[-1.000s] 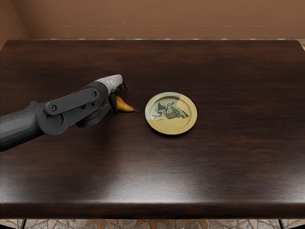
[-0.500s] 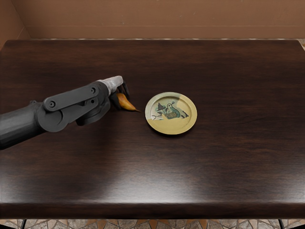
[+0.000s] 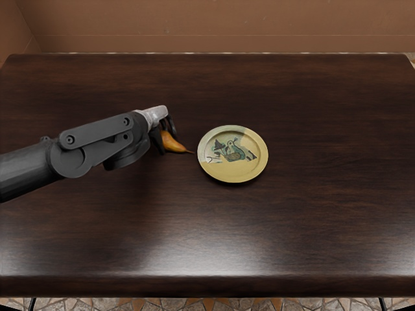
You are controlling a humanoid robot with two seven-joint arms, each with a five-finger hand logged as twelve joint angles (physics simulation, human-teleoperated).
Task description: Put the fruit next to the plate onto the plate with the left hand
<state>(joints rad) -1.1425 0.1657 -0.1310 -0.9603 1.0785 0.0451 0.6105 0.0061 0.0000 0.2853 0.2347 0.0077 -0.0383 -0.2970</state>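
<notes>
Now I am pinching the orange fruit [image 3: 171,143] in my left hand [image 3: 159,128], and it is tipping up, grasp taking hold, while still lying on the table [image 3: 292,227] just left of the plate [image 3: 220,173].

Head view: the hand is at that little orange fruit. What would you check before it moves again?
1. Left hand at the fruit: ok, it is right against it.
2. Firm hold on the fruit: cannot tell, the hand hides the contact.
3. Fruit lifted off the table: cannot tell from this angle.
4. Plate ready to take it: ok, only its painted picture shows on it.
5. Way from fruit to plate: ok, only dark tabletop shows between them, with the plate just to the picture's right.
6. Right arm out of the way: ok, it is not in view.
</notes>
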